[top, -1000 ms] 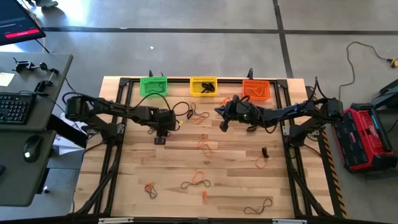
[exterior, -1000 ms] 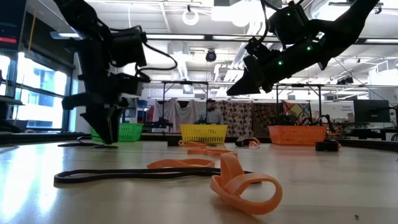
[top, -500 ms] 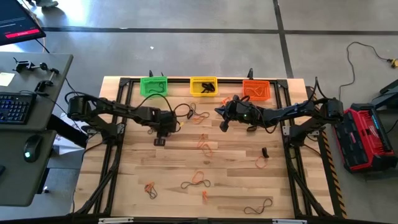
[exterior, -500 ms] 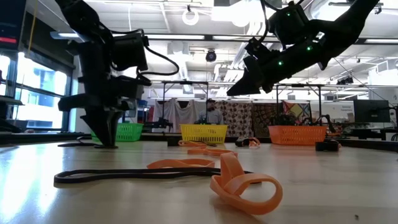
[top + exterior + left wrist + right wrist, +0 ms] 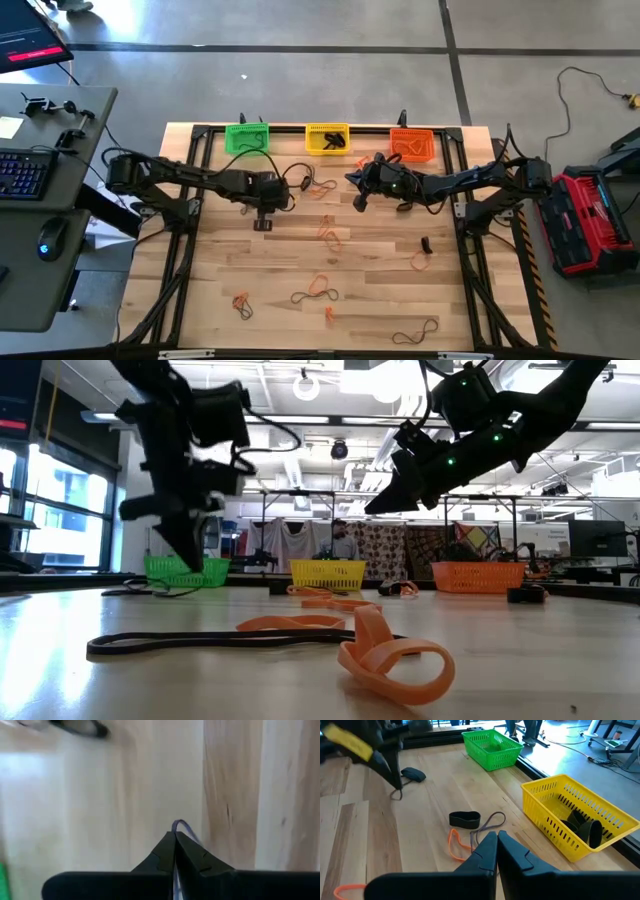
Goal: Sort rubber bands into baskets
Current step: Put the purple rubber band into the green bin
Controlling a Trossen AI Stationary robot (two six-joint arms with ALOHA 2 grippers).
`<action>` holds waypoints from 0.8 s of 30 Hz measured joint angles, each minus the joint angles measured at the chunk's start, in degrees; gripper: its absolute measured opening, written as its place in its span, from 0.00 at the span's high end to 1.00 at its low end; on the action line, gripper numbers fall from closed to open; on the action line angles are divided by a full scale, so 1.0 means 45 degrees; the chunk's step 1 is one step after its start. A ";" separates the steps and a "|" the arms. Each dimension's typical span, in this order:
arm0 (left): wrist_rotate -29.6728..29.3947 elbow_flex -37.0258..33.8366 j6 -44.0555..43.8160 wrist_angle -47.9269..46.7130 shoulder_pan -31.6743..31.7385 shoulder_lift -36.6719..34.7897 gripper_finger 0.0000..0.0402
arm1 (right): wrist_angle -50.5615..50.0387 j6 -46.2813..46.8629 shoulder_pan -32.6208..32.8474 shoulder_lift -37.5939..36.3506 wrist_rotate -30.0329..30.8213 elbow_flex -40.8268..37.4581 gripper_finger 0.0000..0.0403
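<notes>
Three baskets stand along the far edge: green point(image 5: 247, 137), yellow point(image 5: 327, 138) with black rubber bands inside point(image 5: 585, 827), and orange point(image 5: 411, 144). Orange and dark rubber bands point(image 5: 315, 290) lie scattered over the wooden table. My left gripper point(image 5: 262, 224) hangs left of centre, a little above the table, pointing steeply down and shut on a thin dark rubber band point(image 5: 181, 825). My right gripper point(image 5: 357, 202) hovers shut and holding nothing, high over the far middle, in front of the yellow basket. My left gripper pinches the thin dark band between its two fingertips point(image 5: 167, 845), coming from above. A short bit of the loop point(image 5: 182, 826) pokes out past the tips. In the right wrist view the band point(image 5: 396, 795) hangs slack below the fingers. Whether its lower end touches the table, I cannot tell.
A black band point(image 5: 413, 774) lies just beyond the left gripper. A black loop point(image 5: 465, 819), a grey one and an orange one point(image 5: 454, 845) lie under the right gripper. More bands lie near the front edge point(image 5: 390, 660), among them a long black one point(image 5: 170, 643).
My left gripper has shut at the table top and then risen a little, drifting slightly toward the far edge. The thin dark band has come up with it. My right gripper has kept still.
</notes>
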 joint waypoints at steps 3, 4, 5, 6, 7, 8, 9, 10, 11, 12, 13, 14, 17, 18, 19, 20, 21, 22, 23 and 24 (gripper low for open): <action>0.0221 0.0352 -0.0283 0.0094 0.0182 -0.0606 1.00 | 0.0000 0.0000 0.0000 0.0000 0.0000 0.0000 1.00; 0.0314 0.0415 -0.0308 0.0073 0.0261 -0.0808 1.00 | 0.0000 0.0000 0.0000 0.0002 0.0000 0.0000 1.00; 0.0328 0.0497 -0.0338 -0.0068 0.0333 -0.0985 1.00 | 0.0002 0.0000 0.0000 0.0000 0.0000 0.0000 1.00; 0.0355 0.0577 -0.0410 -0.0172 0.0412 -0.1197 1.00 | 0.0000 0.0000 0.0000 0.0000 0.0000 0.0000 1.00; 0.0351 0.0655 -0.0464 -0.0228 0.0509 -0.1413 1.00 | 0.0000 0.0000 0.0000 0.0000 0.0000 0.0000 1.00; 0.0356 0.0719 -0.0535 -0.0245 0.0629 -0.1664 1.00 | 0.0000 -0.0004 0.0000 0.0000 0.0000 0.0000 1.00; 0.0325 0.0771 -0.0624 -0.0269 0.0757 -0.1878 1.00 | 0.0000 -0.0056 0.0000 0.0000 0.0000 -0.0001 1.00; 0.0243 0.0800 -0.0663 -0.0304 0.0886 -0.2083 1.00 | 0.0003 -0.0066 0.0000 0.0000 0.0000 0.0000 1.00; 0.0145 0.0803 -0.0731 -0.0327 0.1024 -0.2290 1.00 | 0.0002 -0.0073 0.0000 0.0000 0.0000 0.0000 1.00; 0.0005 0.0803 -0.0764 -0.0353 0.1144 -0.2488 1.00 | 0.0003 -0.0073 0.0000 0.0003 0.0000 0.0000 1.00; -0.0176 0.0803 -0.0769 -0.0348 0.1281 -0.2704 1.00 | 0.0000 -0.0079 0.0000 0.0000 0.0000 0.0000 1.00; -0.0419 0.0808 -0.0842 -0.0339 0.1417 -0.2902 1.00 | 0.0000 -0.0087 0.0000 0.0000 0.0000 0.0000 1.00; -0.1237 0.0808 -0.1145 -0.0323 0.1859 -0.3425 1.00 | 0.0000 -0.0092 0.0000 0.0000 0.0000 0.0000 1.00; -0.1486 0.0808 -0.1287 -0.0311 0.2013 -0.3582 1.00 | 0.0000 -0.0092 0.0000 0.0000 0.0000 0.0000 1.00; -0.1725 0.0808 -0.1407 -0.0295 0.2161 -0.3715 1.00 | 0.0000 -0.0092 0.0000 0.0000 0.0000 0.0000 1.00; -0.1884 0.0808 -0.1495 -0.0261 0.2305 -0.3842 1.00 | 0.0000 -0.0093 0.0000 0.0000 0.0000 0.0000 1.00; -0.2018 0.0808 -0.1540 -0.0205 0.2460 -0.3942 1.00 | 0.0001 -0.0096 0.0000 0.0000 0.0000 0.0000 1.00; -0.2142 0.0808 -0.1599 -0.0108 0.2608 -0.4021 1.00 | 0.0000 -0.0092 -0.0003 0.0000 0.0000 0.0000 1.00; -0.2263 0.0808 -0.1623 0.0022 0.2767 -0.4092 1.00 | 0.0003 -0.0094 -0.0003 0.0000 0.0000 0.0000 1.00; -0.2356 0.0808 -0.1619 0.0191 0.2933 -0.4150 1.00 | 0.0000 -0.0092 -0.0005 0.0000 0.0000 0.0000 1.00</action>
